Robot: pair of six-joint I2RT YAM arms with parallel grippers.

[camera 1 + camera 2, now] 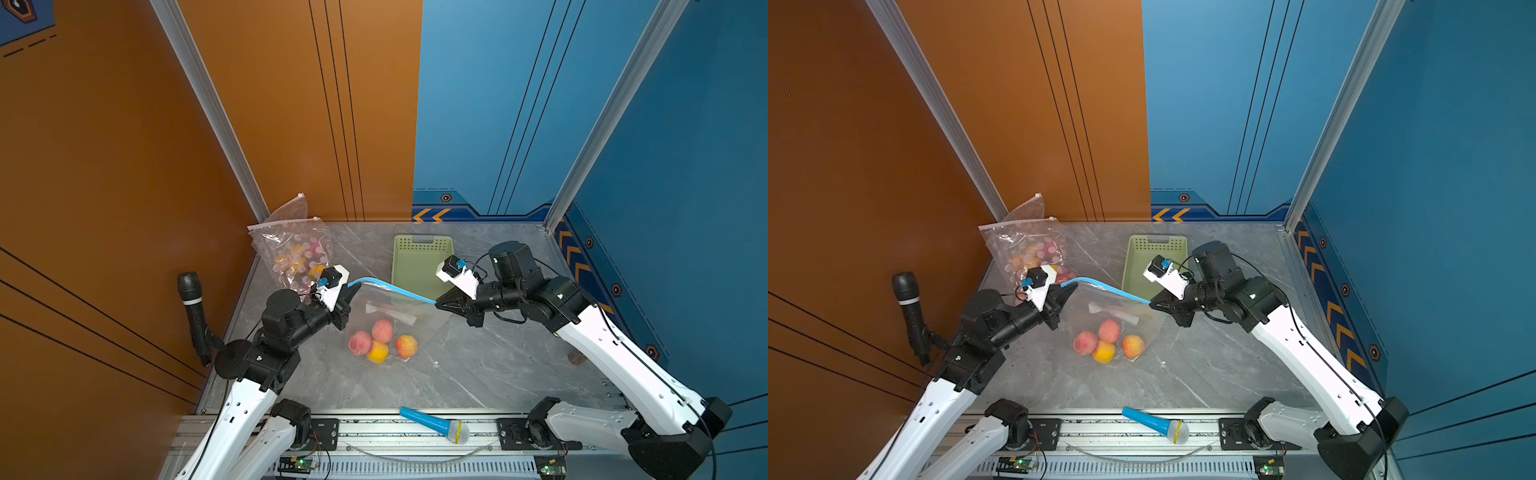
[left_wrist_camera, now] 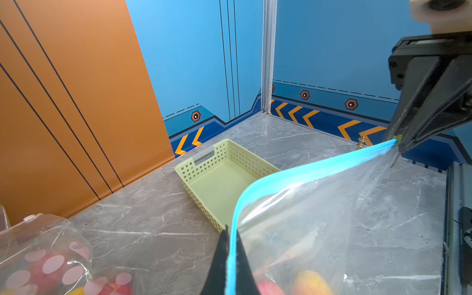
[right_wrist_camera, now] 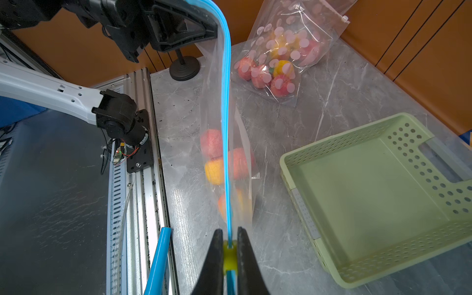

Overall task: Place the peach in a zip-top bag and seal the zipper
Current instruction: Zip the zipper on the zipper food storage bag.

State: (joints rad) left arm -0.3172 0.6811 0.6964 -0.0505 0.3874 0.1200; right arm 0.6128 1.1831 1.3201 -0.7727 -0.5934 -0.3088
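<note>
The peaches (image 1: 378, 343) are sitting inside the clear zip-top bag (image 1: 432, 318) on the table (image 1: 498, 365), mid-scene. The left hand (image 1: 349, 289) is pinching the left end of the blue zipper (image 1: 399, 289); the right hand (image 1: 437, 303) is clamping the yellow slider (image 3: 229, 252) at its right end.

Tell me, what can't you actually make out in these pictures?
- Zipper strip: whether it is shut all along; too thin in both top views, its end covered by the left gripper in the left wrist view.
- Spotted bag: exact fruit count; white dots and creases blur it in every view.
- Small brown thing by the table edge: too small in a top view, half behind the right arm.
</note>
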